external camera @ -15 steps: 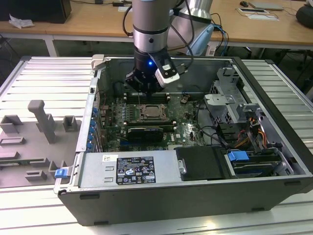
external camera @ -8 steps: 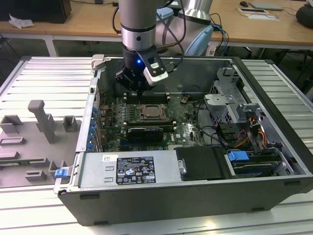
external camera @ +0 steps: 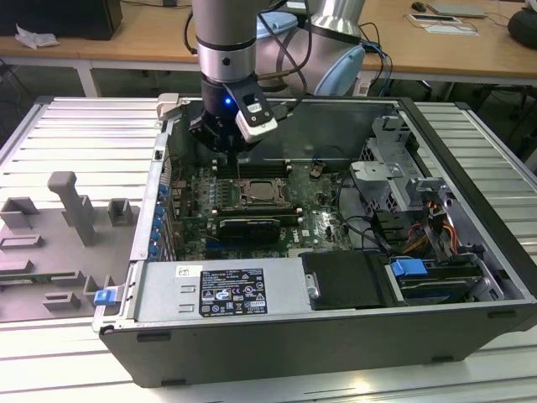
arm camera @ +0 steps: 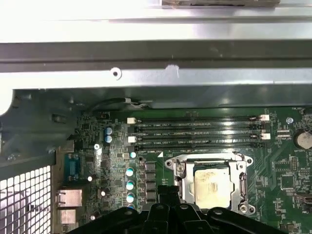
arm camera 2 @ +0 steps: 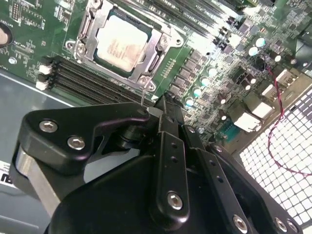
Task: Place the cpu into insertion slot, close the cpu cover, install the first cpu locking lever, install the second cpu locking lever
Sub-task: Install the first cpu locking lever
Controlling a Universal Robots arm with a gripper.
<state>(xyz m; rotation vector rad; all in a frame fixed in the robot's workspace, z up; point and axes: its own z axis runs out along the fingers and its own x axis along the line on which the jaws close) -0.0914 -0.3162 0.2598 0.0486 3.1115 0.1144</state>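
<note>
Pressed-together, empty gripper [arm camera 2: 163, 100] hovering just short of cpu [arm camera 2: 122, 44], seated flat beneath closed cover [arm camera: 239, 180]. Likely light, stiff, fragile underneath; opposite edges safest for holding, not top face.

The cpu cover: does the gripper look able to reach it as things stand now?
Probably yes. In the first wrist view the gripper hangs close beside the cpu cover, which lies flat around the cpu, and nothing stands between them.
</note>
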